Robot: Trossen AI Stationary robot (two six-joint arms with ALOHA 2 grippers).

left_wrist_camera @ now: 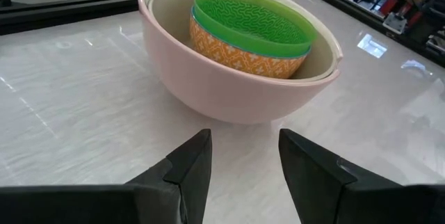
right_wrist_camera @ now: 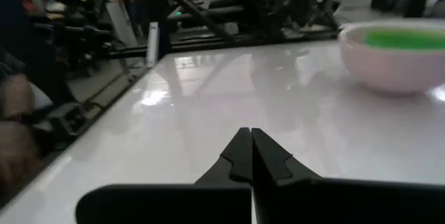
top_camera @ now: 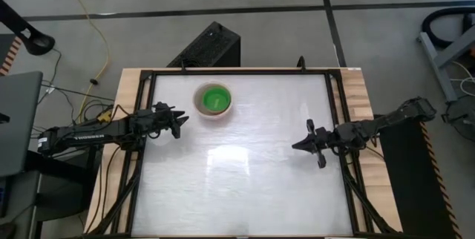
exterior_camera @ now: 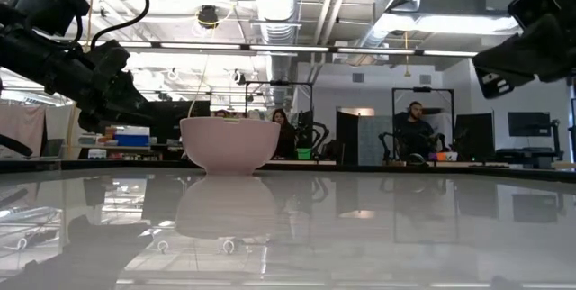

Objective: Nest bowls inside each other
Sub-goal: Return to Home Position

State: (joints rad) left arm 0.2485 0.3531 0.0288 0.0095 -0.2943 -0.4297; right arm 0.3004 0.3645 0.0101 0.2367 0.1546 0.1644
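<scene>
The bowls stand nested in one stack (top_camera: 213, 100) on the white table, far of centre and toward the left. The outer pale bowl (left_wrist_camera: 229, 92) rests on its base. Inside it sit a cream bowl (left_wrist_camera: 316, 60), an orange-patterned bowl with a light blue rim (left_wrist_camera: 236, 53) and the green bowl (left_wrist_camera: 250, 19) on top. My left gripper (top_camera: 180, 124) (left_wrist_camera: 243, 140) is open, just short of the stack on its near-left side, touching nothing. My right gripper (top_camera: 297, 145) (right_wrist_camera: 249, 132) is shut and empty at the table's right, with the stack (right_wrist_camera: 400, 60) far off.
A black frame (top_camera: 338, 105) runs round the table top, with wooden borders outside it. A black box (top_camera: 211, 46) sits on the floor beyond the far edge. In the low view, people (exterior_camera: 416, 128) sit at desks in the room behind the table.
</scene>
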